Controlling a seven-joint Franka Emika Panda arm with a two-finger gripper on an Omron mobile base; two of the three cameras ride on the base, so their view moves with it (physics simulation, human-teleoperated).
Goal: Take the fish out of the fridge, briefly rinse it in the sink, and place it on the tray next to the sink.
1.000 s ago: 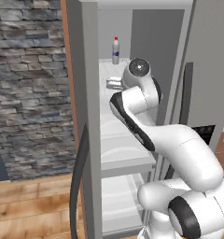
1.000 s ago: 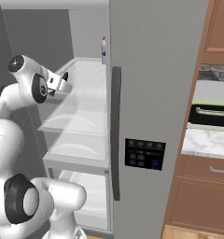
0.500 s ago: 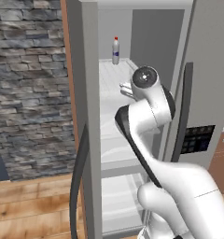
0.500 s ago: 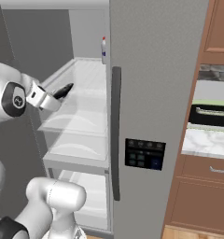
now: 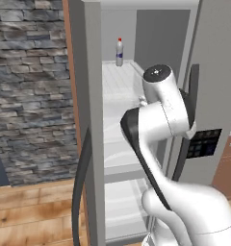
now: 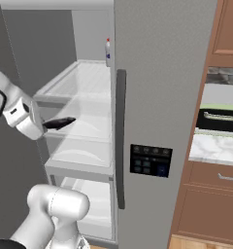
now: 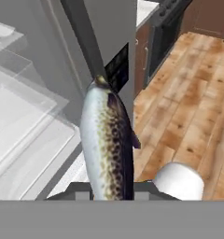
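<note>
Before the fridge (image 6: pixel 152 73) shelves, arm bent — tool (image 6: pixel 46 125) level, clamped on fish (image 7: pixel 107 144).

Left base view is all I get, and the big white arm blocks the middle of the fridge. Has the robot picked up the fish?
Observer: Yes. In the hand view the fish sticks out lengthwise from the gripper, which is shut on one end of it.
Operator: Is it out of the fridge?
Observer: The right base view shows the fish held level in front of the middle shelf, touching nothing else.
Operator: What does it look like?
Observer: The hand view shows a pale belly and a dark speckled back.
Operator: What is beyond it?
Observer: The hand view shows wooden floor past the fridge.
</note>
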